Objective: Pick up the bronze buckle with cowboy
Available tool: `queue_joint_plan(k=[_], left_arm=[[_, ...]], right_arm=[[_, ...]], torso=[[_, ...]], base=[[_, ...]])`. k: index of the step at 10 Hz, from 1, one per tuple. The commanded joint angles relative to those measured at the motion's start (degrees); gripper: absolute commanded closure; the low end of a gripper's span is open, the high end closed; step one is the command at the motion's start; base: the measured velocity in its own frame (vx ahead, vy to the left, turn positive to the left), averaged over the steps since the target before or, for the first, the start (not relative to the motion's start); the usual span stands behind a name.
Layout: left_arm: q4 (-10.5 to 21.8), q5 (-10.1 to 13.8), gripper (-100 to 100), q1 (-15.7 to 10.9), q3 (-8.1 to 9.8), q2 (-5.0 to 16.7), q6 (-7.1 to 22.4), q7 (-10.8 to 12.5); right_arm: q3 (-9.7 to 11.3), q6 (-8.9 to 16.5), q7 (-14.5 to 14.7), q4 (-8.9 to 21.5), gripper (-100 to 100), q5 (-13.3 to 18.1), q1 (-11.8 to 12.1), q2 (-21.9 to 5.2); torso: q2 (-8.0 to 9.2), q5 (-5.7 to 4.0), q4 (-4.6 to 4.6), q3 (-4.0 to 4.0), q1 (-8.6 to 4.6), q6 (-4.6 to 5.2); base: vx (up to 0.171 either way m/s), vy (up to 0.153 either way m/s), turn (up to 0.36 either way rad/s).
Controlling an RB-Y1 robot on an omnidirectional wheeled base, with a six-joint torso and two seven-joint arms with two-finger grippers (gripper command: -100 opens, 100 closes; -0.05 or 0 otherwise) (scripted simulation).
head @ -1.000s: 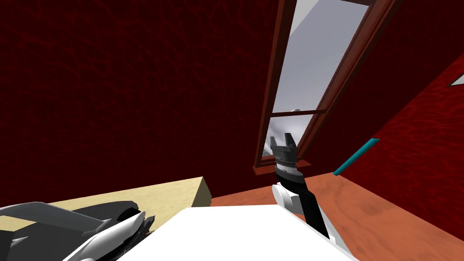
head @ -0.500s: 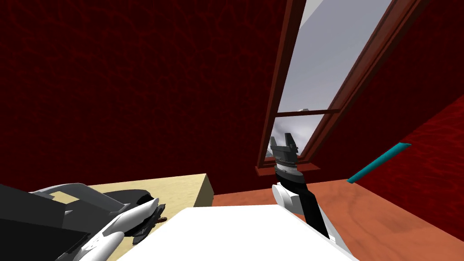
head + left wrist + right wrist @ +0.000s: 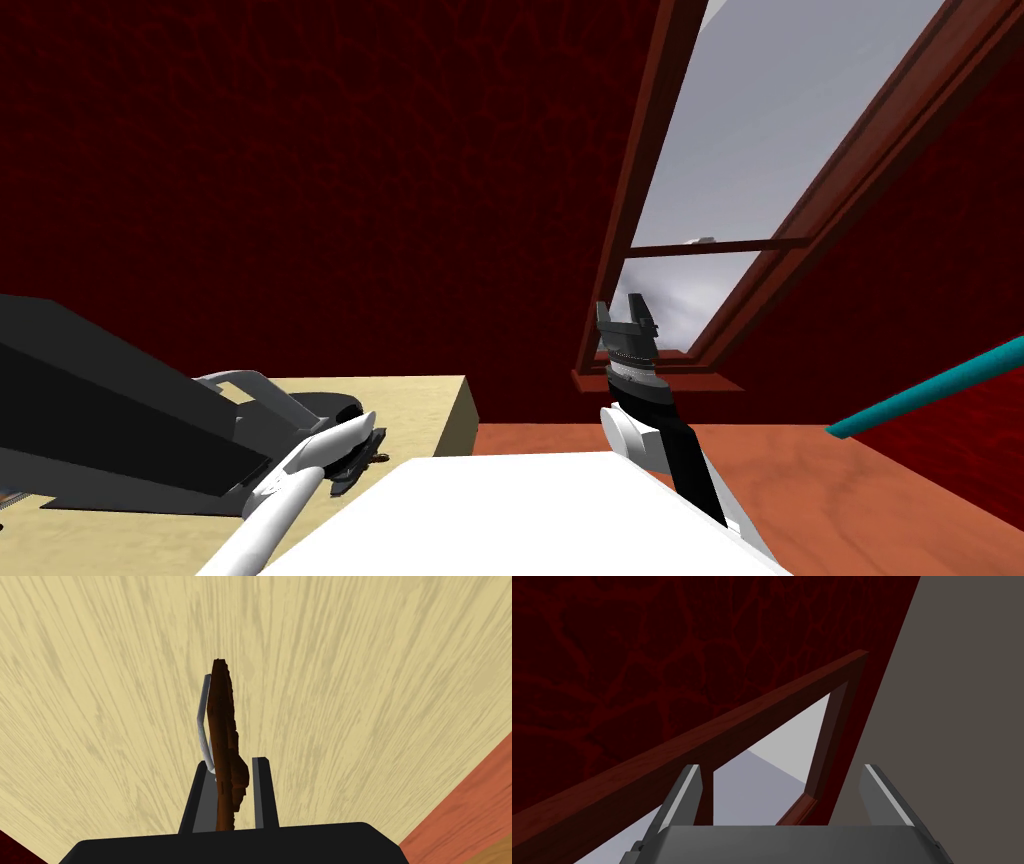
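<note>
Tabletop (image 3: 430,400) of pale, streaked wood sits low at the robot's left, and a big black slab (image 3: 110,400) slants across its near part, with a grey shape (image 3: 240,385) I cannot make out just beside the slab's lower edge. To the right of the table an orange-red floor (image 3: 780,470) runs to a dark red wall with a tall window (image 3: 780,150) in a brown frame, and a teal bar (image 3: 930,393) slants in from the right edge, well apart from the table. The right gripper (image 3: 622,305) stands raised in front of the window's lower part, and its fingers (image 3: 692,781) are spread wide with nothing between them. The left gripper (image 3: 360,450) is down over the table, just beside the slab and the grey shape, and the buckle lies between it and the wood. In the left wrist view the buckle (image 3: 225,726) is dark reddish brown, seen edge-on as a thin rough plate with a lumpy, ragged face, and a light grey bent loop (image 3: 201,721) curves off its back. It stands along the left gripper (image 3: 231,762), clamped between the two fingers (image 3: 264,791), which press on its lower part while most of it sticks out past their tips toward the tabletop (image 3: 350,676); whether its far end touches the wood I cannot tell
</note>
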Motion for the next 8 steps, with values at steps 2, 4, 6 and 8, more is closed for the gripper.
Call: queue_joint_plan(k=[2, 4, 6, 8], left_arm=[[0.91, -4.5, 100, -3.77, 3.25, -3.15, 3.31, -2.92], [0.91, -7.97, 100, -5.85, 3.43, -3.41, 3.34, -2.92], [1.35, -11.56, 100, -9.53, 6.4, -6.36, 6.32, -5.29], [1.8, -15.0, 100, -11.98, 9.09, -9.31, 9.3, -7.66]], right_arm=[[0.0, 0.0, 0.0, 0.0, 0, 0.0, 0.0, 0.0], [0.0, 0.0, 0.0, 0.0, 0, 0.0, 0.0, 0.0], [0.0, 0.0, 0.0, 0.0, 0, 0.0, 0.01, 0.0], [0.0, 0.0, 0.0, 0.0, 0, 0.0, -0.01, 0.0]], torso=[[-0.05, -0.03, 0.0, -0.02, -0.04, 0.04], [-0.02, 0.0, -0.03, -0.02, -0.02, -0.02], [-0.03, 0.01, -0.07, -0.05, 0.0, -0.11], [-0.07, -0.02, -0.03, -0.05, -0.04, 0.01]], base=[[-0.015, 0.009, 0.104], [-0.016, 0.006, 0.082], [-0.021, 0.021, 0.198], [-0.017, 0.013, 0.101]])
